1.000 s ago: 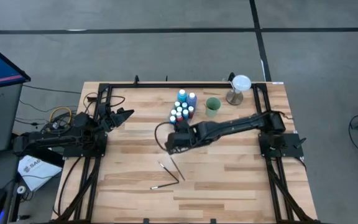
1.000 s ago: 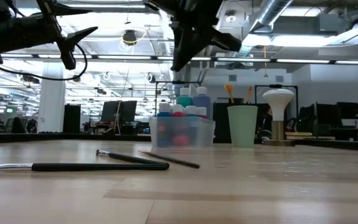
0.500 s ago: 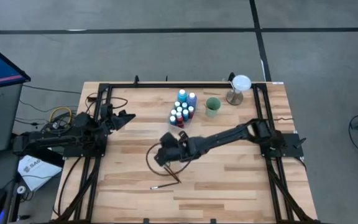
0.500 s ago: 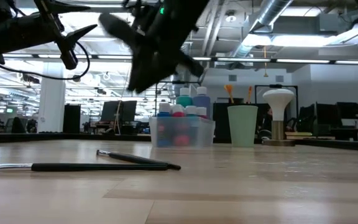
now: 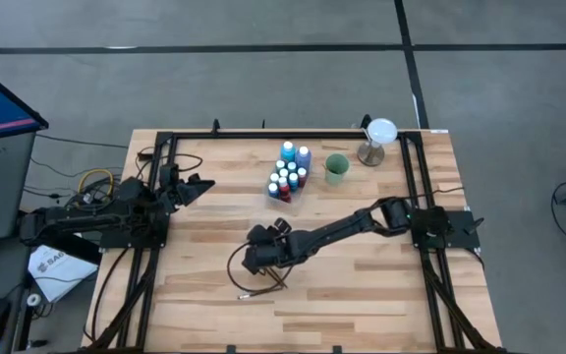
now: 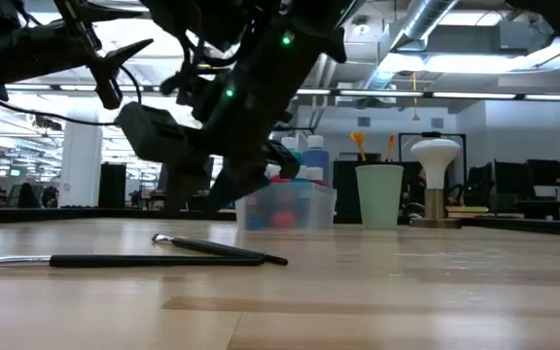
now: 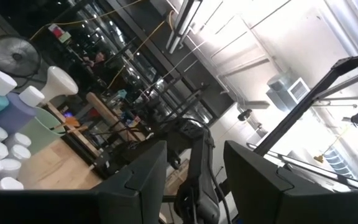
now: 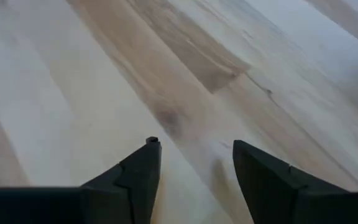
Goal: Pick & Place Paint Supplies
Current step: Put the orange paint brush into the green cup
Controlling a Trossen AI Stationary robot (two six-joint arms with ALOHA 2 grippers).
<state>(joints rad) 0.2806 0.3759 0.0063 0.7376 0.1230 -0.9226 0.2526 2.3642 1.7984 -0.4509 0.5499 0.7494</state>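
Three thin dark paintbrushes [image 6: 115, 261] [image 6: 220, 250] lie flat on the wooden table near its middle front, and show in the high view as brushes [image 5: 263, 290]. My right gripper [image 8: 196, 144] hovers low just above and beside them, open, with only bare wood between its fingers; in the high view this gripper [image 5: 249, 264] covers part of them. Several white-capped paint bottles [image 5: 288, 172] stand in a clear tray [image 6: 285, 206] at the far middle. My left gripper [image 5: 200, 183] waits open at the table's left, raised, holding nothing.
A pale green cup [image 5: 336, 167] with brush handles sticking out stands right of the tray. A white-topped stand [image 5: 378, 138] is at the far right corner. Black frame rails [image 5: 165, 197] run along both sides. Bare wood lies toward the near edge.
My right gripper has swung from beside the bottle tray toward the table's near-left and come down, ending low over the loose paintbrushes. One brush has shifted left, up against another; the bottles and cup stay where they were.
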